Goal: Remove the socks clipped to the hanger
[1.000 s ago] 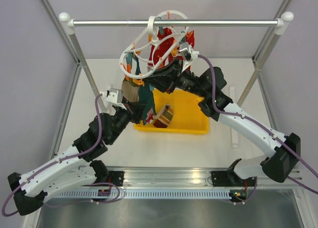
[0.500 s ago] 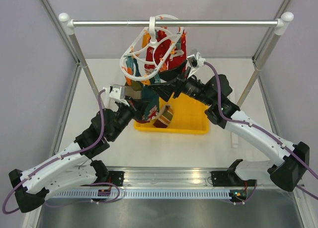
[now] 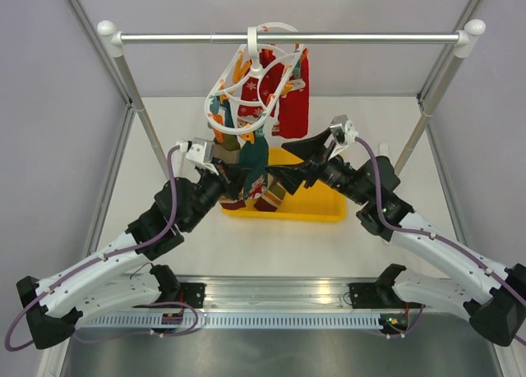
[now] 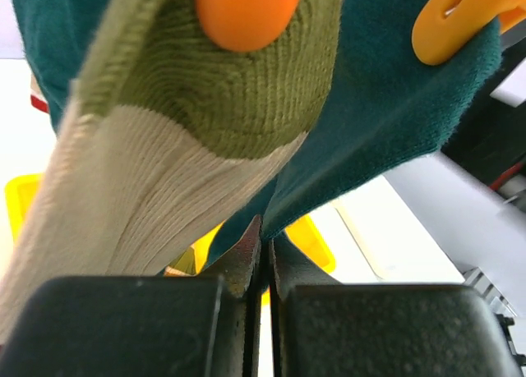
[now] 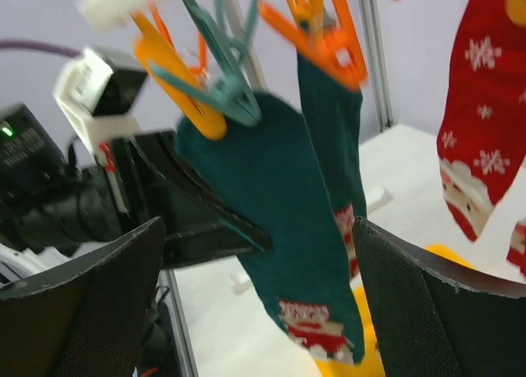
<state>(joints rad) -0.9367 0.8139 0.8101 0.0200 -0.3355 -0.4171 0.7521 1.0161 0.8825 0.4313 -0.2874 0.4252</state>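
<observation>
Top external view: the hanger (image 3: 255, 89), tilted left a second ago, now hangs squarer from the rail (image 3: 345, 38). The red sock (image 3: 293, 106), teal sock (image 3: 253, 157) and beige sock (image 3: 223, 151) are clipped under it, above the yellow bin (image 3: 312, 206) on the table (image 3: 394, 114). The right tool (image 3: 289, 165) has backed out of the hanger, dropped lower and spread its fingers wide, holding nothing. The left tool (image 3: 238, 178) has closed and sits against the teal sock, its tips showing in front. Left wrist view: the fingers (image 4: 238, 266) are pressed together with their tips at the teal sock's lower edge; whether cloth is nipped I cannot tell. The beige sock, under an orange peg (image 4: 242, 7), fills the left. Right wrist view: the wide-apart fingers (image 5: 82, 311) frame the teal sock. The left tool's black finger reaches it from the left, and the red sock hangs at the right.
</observation>
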